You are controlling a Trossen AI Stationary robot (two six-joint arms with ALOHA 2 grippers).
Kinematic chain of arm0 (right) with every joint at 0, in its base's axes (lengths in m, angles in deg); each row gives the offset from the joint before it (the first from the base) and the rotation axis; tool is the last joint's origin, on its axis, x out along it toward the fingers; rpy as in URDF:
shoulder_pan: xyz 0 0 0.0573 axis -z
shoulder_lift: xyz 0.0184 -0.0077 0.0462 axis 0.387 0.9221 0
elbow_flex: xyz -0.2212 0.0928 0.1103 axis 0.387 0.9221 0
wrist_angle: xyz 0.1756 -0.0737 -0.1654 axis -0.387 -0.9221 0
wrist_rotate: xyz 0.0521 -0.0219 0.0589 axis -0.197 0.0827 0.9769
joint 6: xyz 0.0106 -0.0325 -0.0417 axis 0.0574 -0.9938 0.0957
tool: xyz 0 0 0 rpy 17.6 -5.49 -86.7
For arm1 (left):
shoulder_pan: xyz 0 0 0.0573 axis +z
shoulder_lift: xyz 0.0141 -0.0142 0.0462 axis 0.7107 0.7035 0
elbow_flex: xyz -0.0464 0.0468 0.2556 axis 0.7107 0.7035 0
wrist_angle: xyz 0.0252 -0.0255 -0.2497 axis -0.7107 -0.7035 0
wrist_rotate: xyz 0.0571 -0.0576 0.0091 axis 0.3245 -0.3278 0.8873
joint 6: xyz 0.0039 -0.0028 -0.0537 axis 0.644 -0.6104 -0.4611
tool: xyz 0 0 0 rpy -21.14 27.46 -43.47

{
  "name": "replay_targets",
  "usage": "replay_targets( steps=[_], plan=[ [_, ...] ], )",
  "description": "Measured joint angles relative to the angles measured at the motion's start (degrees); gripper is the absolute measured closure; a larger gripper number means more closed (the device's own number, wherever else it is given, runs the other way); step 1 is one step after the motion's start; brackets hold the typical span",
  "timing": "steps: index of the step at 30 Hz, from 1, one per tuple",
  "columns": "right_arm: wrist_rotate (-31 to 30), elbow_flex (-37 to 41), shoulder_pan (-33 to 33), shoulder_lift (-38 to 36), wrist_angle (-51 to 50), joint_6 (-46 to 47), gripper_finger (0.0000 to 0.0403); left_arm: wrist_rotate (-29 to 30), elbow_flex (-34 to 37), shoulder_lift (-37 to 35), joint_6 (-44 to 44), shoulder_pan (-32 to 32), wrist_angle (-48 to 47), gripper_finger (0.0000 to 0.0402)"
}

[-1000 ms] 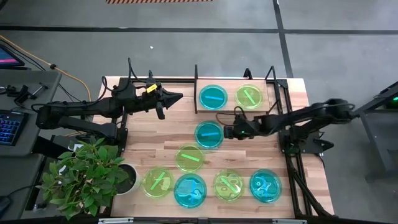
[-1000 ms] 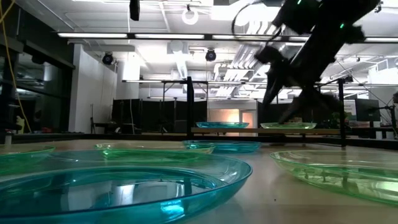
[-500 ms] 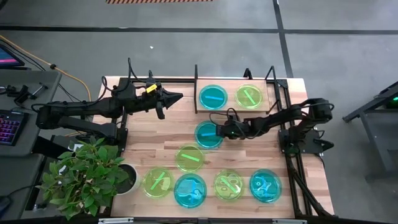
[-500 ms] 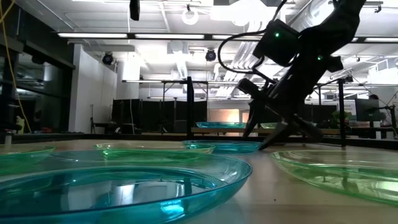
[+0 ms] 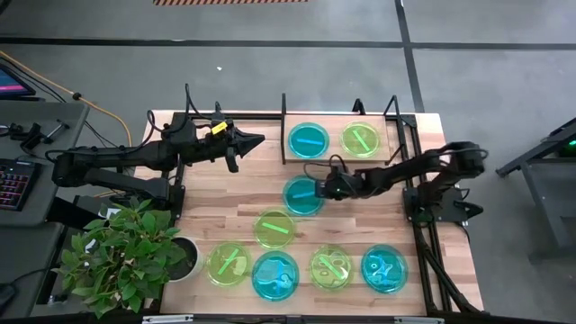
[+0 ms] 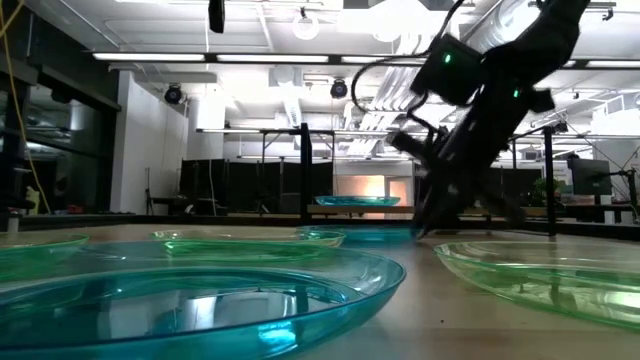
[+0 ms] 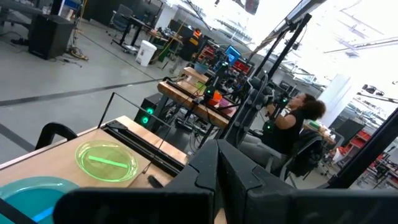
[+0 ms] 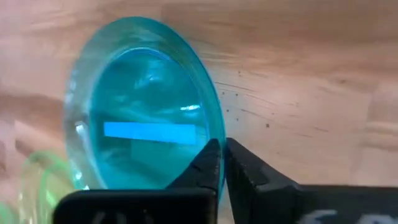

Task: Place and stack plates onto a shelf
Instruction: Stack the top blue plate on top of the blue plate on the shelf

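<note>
right gripper (image 5: 321,188): down at the table's middle, fingers (image 8: 211,163) pinched on the rim of the round see-through cyan plastic plate with a blue stripe (image 5: 301,194), which sits flat on the wooden table (image 5: 225,184)
left gripper (image 5: 258,140): parked over the table's far left part, fingers pressed together, holding nothing
shelf: the low wooden board with black posts at the far edge already has a cyan plate (image 5: 309,139) and a lime-green plate (image 5: 360,139) side by side
other plates: five more nearer the front, a green one (image 5: 274,228) closest to the gripped plate
</note>
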Motion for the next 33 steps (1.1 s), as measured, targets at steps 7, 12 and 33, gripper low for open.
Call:
replay_targets(
  steps=[7,12,33],
  plan=[
    [0.5,-0.1,-0.1,-17.9,-14.0,-14.1,0.0401,0.0,0.0,0.0,0.0,0.0,0.0,0.0401],
    [-0.9,-0.2,-0.1,-30.3,-27.2,-17.0,0.0402,0.5,0.0,0.0,0.0,0.0,0.0,0.0401],
    [-14.2,3.2,15.0,-21.6,0.5,-0.1,0.0403,1.6,0.0,0.0,-0.1,0.0,0.0,0.0402]
  ],
)
